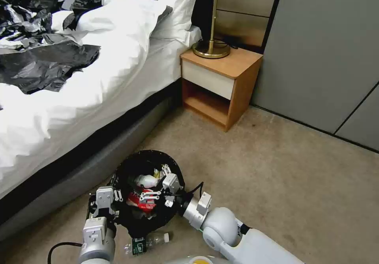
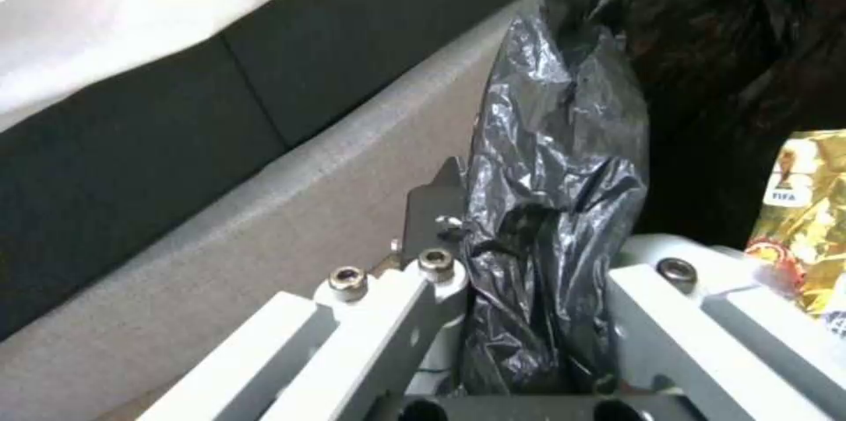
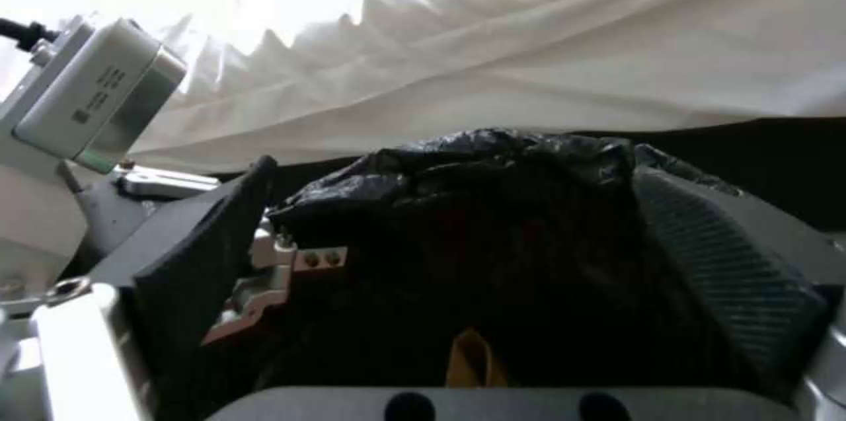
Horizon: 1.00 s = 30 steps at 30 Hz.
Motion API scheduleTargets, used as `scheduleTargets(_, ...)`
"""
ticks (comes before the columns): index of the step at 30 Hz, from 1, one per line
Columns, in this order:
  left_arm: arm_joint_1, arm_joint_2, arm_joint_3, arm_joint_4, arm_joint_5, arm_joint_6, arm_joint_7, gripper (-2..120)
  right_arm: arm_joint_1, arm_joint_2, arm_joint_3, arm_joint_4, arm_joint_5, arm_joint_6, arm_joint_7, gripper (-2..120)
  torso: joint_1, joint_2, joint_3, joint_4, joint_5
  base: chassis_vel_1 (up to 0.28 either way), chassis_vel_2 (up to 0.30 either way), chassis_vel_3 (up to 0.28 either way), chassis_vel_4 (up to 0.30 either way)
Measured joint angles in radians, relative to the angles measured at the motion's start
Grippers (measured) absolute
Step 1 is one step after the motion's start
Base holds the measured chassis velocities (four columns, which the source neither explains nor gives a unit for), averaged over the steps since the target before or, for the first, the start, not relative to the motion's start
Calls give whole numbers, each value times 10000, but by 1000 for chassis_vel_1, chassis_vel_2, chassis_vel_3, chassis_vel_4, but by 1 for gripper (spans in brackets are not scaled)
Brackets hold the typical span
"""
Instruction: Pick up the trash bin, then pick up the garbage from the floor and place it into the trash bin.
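The trash bin hangs low over the carpet beside the bed, and it looks a light thing, thin plastic with a loose black bag folded over the rim, so the rim is the sensible place to take it, though that liner is slick and will crumple and slide under the pads. The left gripper is at the near-left edge of the bin, and from its wrist you can see the fingers clamped down on the bagged rim, black plastic bunched between them, carrying the bin. The right gripper is over the mouth of the bin from the other side, its jaws spread wide, one dark ribbed pad on either side of the crumpled liner with nothing pinched between them that I can make out. Just under it, inside the bin, lie a red wrapper and a smooth white object; a gold wrapper shows close to the left fingers. On the floor, to the right of the left gripper and outside the bin, a small green-labelled bottle is not yet collected; smooth, round, light, likely to roll, best pinched across its middle.
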Motion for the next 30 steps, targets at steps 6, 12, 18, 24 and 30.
scheduleTargets(6, -25, -11, 6, 0, 6, 0, 2, 3, 13, -100, -4, 196, -15, -33, -5, 100, 0, 0, 0, 0, 0, 0, 0, 0, 0)
scheduleTargets(12, -36, 15, -26, 90, 6, 0, 2, 3, 161, -173, 232, 980, -72, -101, 255, 100, 0, 0, 0, 0, 0, 0, 0, 0, 0)
scheduleTargets(18, -26, 72, -64, 158, 10, 0, 5, 3, 442, -173, 848, 2775, -76, -579, 1374, 100, 0, 0, 0, 1, 0, 0, 0, 0, 0)
scheduleTargets(24, -14, 105, -157, 244, 10, 0, 5, 3, 111, -242, 1811, 4077, 21, -980, 2451, 100, 0, 0, 0, 2, 1, 0, 0, 0, 0)
scheduleTargets(30, 12, 176, -215, 239, -41, 0, 5, 3, -1726, 59, 3863, 4523, -467, -890, 2735, 100, 0, 0, 0, -1, 1, 0, 0, 0, 0)
